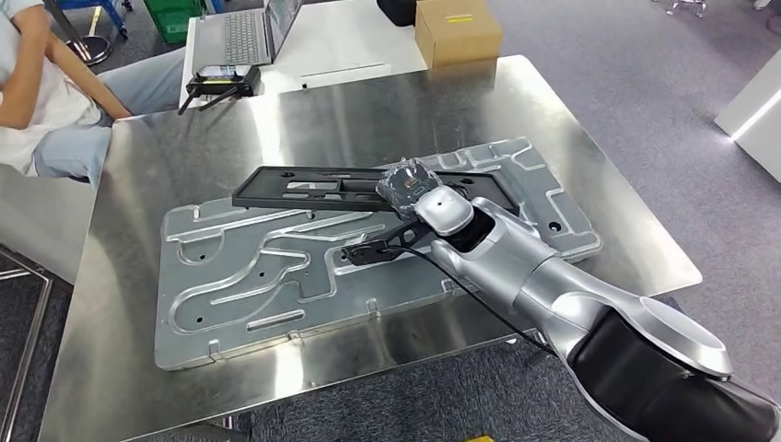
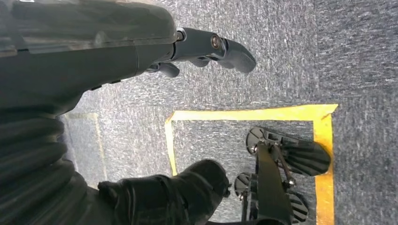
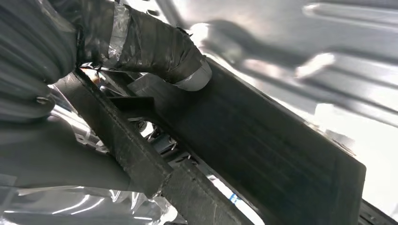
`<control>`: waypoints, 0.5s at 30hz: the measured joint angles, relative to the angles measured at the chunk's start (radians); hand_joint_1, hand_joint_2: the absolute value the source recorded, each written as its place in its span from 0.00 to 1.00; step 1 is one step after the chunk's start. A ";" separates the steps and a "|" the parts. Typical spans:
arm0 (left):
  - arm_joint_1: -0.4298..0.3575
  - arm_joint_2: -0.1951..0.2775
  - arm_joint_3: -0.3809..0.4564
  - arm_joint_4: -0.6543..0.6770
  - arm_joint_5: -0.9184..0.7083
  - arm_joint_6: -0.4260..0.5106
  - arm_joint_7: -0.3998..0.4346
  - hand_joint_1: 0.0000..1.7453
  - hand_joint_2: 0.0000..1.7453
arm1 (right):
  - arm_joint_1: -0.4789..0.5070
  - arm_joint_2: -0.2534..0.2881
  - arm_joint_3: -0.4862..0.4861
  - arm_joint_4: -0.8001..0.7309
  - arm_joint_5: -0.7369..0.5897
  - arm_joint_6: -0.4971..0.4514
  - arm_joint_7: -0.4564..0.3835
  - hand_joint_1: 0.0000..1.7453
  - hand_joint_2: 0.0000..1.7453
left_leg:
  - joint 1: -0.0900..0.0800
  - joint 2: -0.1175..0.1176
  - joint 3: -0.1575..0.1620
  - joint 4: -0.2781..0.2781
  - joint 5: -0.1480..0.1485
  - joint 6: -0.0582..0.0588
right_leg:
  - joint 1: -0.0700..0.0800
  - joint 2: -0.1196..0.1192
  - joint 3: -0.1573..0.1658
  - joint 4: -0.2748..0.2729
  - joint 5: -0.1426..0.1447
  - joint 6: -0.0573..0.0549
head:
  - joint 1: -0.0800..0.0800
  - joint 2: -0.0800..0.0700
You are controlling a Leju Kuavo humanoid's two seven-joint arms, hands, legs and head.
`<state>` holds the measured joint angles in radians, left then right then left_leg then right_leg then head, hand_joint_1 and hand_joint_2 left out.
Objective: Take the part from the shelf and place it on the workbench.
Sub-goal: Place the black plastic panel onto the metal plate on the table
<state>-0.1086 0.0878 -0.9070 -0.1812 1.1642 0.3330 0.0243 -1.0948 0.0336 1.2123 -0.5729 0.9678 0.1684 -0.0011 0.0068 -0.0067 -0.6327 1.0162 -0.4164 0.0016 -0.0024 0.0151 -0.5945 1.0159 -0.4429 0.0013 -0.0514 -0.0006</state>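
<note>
Right hand, wrapped in clear film, closed on the long black frame at centre frame in the head view; thumb, taped, pressed on the frame's flat face in the right wrist view, with the other fingers tucked beneath, probably curled round the rail, though glare blurs that corner. Left hand hanging over grey carpet in the left wrist view, fingers spread apart, holding nothing, with a square of yellow tape on the floor below.

Left to right across the head view: seated person at upper left edge. Then the steel workbench, spanning most of the frame. Black handheld device on a white table at upper left centre, beside an open laptop. Large grooved metal plate lying flat on the bench, centre left to centre right. Black frame held up over the plate's upper portion, running from left of centre to the hand, seemingly tilted and clear of the plate. Cardboard box at top centre right, behind the bench. Silver right arm entering from lower right, reaching up and left to the frame. White furniture edge at far right.
</note>
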 joint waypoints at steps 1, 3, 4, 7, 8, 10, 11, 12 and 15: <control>0.001 0.000 0.000 0.000 0.004 -0.002 -0.002 0.00 1.00 | 0.002 0.000 0.000 0.002 0.000 0.000 -0.001 1.00 1.00 | 0.002 0.000 0.003 -0.004 0.001 0.005 | 0.000 -0.001 -0.001 0.005 -0.005 0.005 | 0.001 0.000; 0.001 -0.001 0.000 0.000 0.019 -0.008 -0.014 0.00 1.00 | 0.001 0.000 0.000 0.005 0.000 -0.002 -0.002 0.75 0.75 | 0.008 0.001 0.009 -0.011 0.002 0.017 | 0.000 -0.004 -0.028 0.064 -0.042 0.013 | 0.005 0.000; 0.001 -0.001 0.000 0.000 0.026 -0.010 -0.023 0.00 1.00 | 0.002 0.000 0.000 0.006 0.000 -0.004 -0.003 0.50 0.50 | 0.008 0.002 0.011 -0.012 0.001 0.021 | -0.001 -0.005 -0.059 0.126 -0.071 0.015 | 0.007 0.000; 0.001 -0.001 0.001 0.000 0.033 -0.011 -0.041 0.00 1.00 | 0.009 -0.001 0.000 0.012 0.000 -0.008 -0.003 0.00 0.00 | 0.007 0.002 0.013 -0.011 -0.004 0.028 | -0.002 -0.006 -0.150 0.289 -0.119 0.019 | 0.009 0.000; 0.001 -0.001 0.001 0.000 0.032 -0.011 -0.042 0.00 1.00 | 0.012 -0.001 0.000 0.013 0.000 -0.009 -0.003 0.00 0.00 | 0.007 0.001 0.015 -0.010 -0.006 0.027 | -0.002 -0.006 -0.152 0.280 -0.100 0.018 | 0.009 0.000; 0.002 -0.001 0.001 0.000 0.031 -0.010 -0.043 0.00 1.00 | 0.013 -0.001 0.000 0.015 0.000 -0.009 -0.005 0.00 0.00 | 0.007 0.000 0.021 -0.006 -0.012 0.023 | -0.001 -0.006 -0.102 0.162 -0.026 0.012 | 0.009 0.000; 0.002 -0.001 0.001 0.000 0.030 -0.009 -0.044 0.00 0.75 | 0.011 -0.001 0.000 0.016 0.000 -0.009 -0.006 0.00 0.00 | 0.005 -0.001 0.023 -0.002 -0.017 0.018 | 0.001 -0.006 -0.069 0.091 0.003 0.008 | 0.009 0.000; 0.002 -0.001 0.001 0.000 0.030 -0.007 -0.045 0.00 0.50 | 0.010 -0.001 0.000 0.016 0.000 -0.010 -0.006 0.00 0.00 | 0.003 -0.001 0.022 0.001 -0.020 0.014 | 0.002 -0.006 -0.045 0.041 0.020 0.004 | 0.008 0.000; 0.002 -0.002 0.001 0.000 0.033 -0.005 -0.047 0.00 0.00 | 0.008 -0.002 0.000 0.018 0.000 -0.012 -0.006 0.00 0.00 | 0.001 -0.001 0.022 0.001 -0.022 0.001 | 0.004 -0.004 -0.028 0.006 0.023 -0.004 | 0.007 0.000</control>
<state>-0.1070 0.0863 -0.9058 -0.1812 1.1971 0.3285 -0.0225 -1.0864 0.0319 1.2123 -0.5546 0.9678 0.1568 -0.0069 0.0073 -0.0082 -0.6104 1.0171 -0.4381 0.0023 0.0013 0.0110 -0.6222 1.0223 -0.4195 -0.0031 -0.0443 -0.0007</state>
